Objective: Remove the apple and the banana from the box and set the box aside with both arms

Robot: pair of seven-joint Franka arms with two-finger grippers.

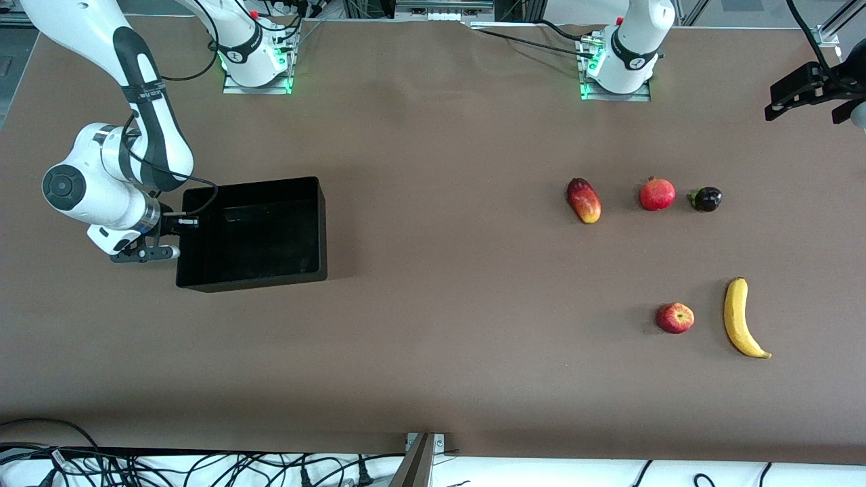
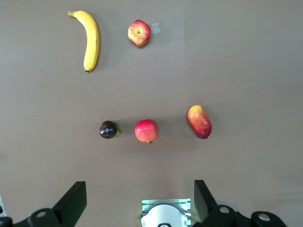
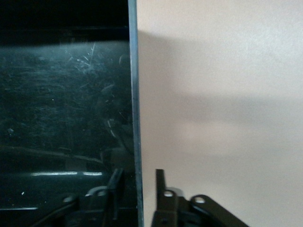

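The right gripper (image 3: 135, 194) straddles the thin end wall of the box (image 1: 256, 233), one finger inside, one outside, parted slightly with a small gap to the wall; it seems to have no firm hold. The box looks light, stiff and glossy, so slippery: its rim is the place to pinch. The left gripper (image 2: 139, 201) waits wide open, empty, high above the table; the apple (image 2: 139, 33) and banana (image 2: 89, 40) are both on the table (image 1: 433, 338), well apart from the box.
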